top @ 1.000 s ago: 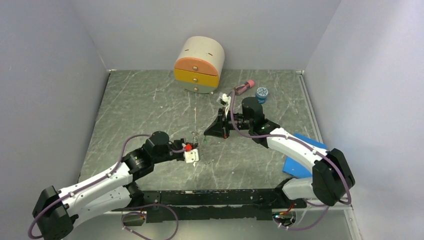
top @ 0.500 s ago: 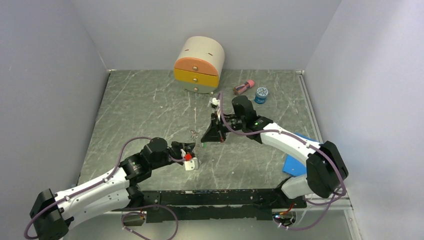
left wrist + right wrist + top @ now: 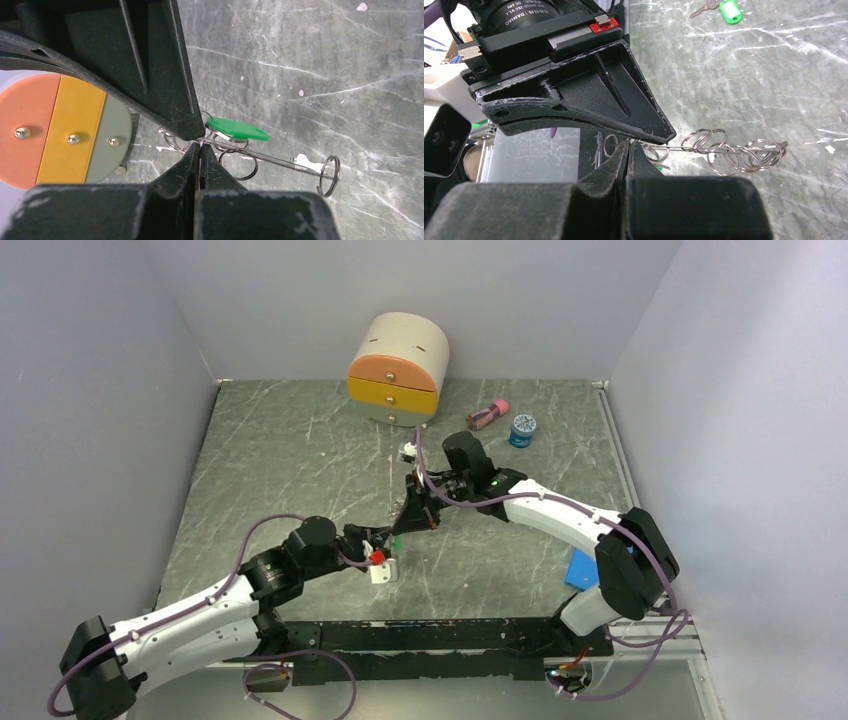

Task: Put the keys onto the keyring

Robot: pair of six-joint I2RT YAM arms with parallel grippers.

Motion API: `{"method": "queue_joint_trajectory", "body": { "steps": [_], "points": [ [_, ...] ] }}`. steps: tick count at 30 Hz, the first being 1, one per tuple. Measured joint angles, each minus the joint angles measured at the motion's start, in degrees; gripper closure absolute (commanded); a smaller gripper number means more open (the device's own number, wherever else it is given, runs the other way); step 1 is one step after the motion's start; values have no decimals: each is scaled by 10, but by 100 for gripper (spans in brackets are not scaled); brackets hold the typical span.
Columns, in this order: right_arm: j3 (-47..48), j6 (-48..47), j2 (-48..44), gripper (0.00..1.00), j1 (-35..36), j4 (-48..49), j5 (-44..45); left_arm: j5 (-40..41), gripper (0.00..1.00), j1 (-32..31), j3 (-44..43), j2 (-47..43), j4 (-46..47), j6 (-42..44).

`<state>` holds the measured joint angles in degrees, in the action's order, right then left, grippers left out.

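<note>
My left gripper (image 3: 388,535) and right gripper (image 3: 399,527) meet tip to tip at mid-table. In the left wrist view, the left gripper (image 3: 200,146) is shut on the end of the keyring (image 3: 280,161), a thin silvery wire carrying several rings. One of the keys (image 3: 238,130), with a green head, hangs at the tip of the right gripper's finger (image 3: 165,75). Seen from the right wrist, the right gripper (image 3: 628,144) is shut, apparently on that key, and the keyring (image 3: 724,149) stretches away to the right. A second key (image 3: 730,10) lies on the table farther off.
A round drawer unit (image 3: 398,370) with orange, yellow and grey fronts stands at the back. A pink tube (image 3: 488,415) and a blue round lid (image 3: 523,428) lie at the back right. A blue sheet (image 3: 583,568) lies by the right arm. Walls enclose three sides.
The right gripper has travelled left and nearer with the green key, up to the left gripper's tip. The left arm drew back slightly, then held still.
</note>
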<state>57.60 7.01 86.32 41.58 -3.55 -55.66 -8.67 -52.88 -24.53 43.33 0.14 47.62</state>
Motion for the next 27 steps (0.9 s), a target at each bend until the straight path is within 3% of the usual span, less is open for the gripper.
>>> {"method": "queue_joint_trajectory", "body": {
  "steps": [27],
  "points": [
    [3,15,41,100,-12,-3,-4,21,98,-24,10,-9,-12,12]
  ]
}}
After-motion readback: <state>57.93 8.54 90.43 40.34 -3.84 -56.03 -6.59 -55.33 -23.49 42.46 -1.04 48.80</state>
